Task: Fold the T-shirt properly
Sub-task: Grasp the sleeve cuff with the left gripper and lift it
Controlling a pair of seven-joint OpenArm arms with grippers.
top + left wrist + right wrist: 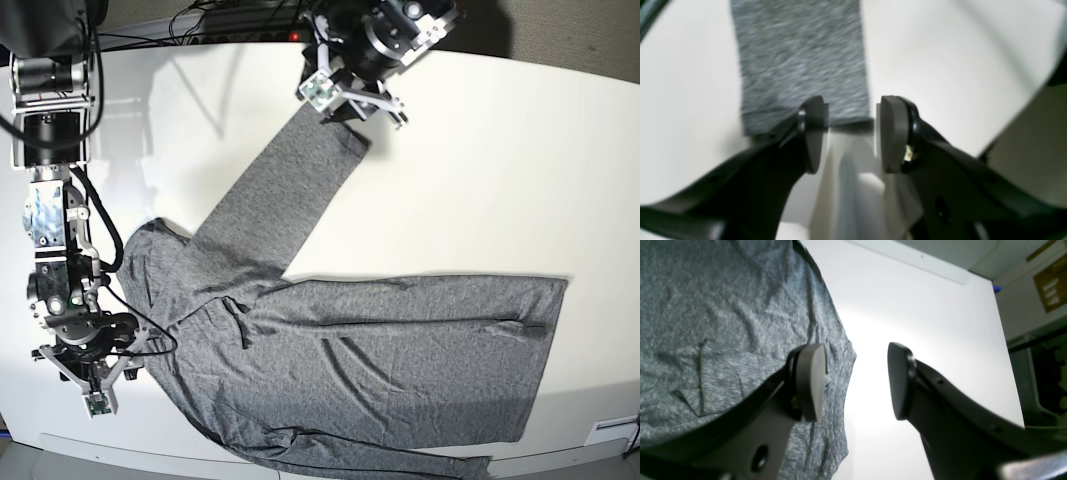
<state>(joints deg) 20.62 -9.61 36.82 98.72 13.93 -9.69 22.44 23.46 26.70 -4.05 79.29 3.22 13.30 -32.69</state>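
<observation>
My left gripper [850, 133] hangs at the far edge of the white worktop [480, 150], jaws parted and empty, with the cuff of the T-shirt [350, 340] lying just ahead of the pads. That sleeve runs long and straight from the cuff down toward the shoulder, so I judge the next grasp turns on meeting its end squarely. My right gripper [857, 383] is parted too, holding nothing, one finger over the shirt's edge near the worktop's front left corner; the body sprawls along the near side. The left wrist view is blurred, and the lower sleeve is cut off at the front edge.
</observation>
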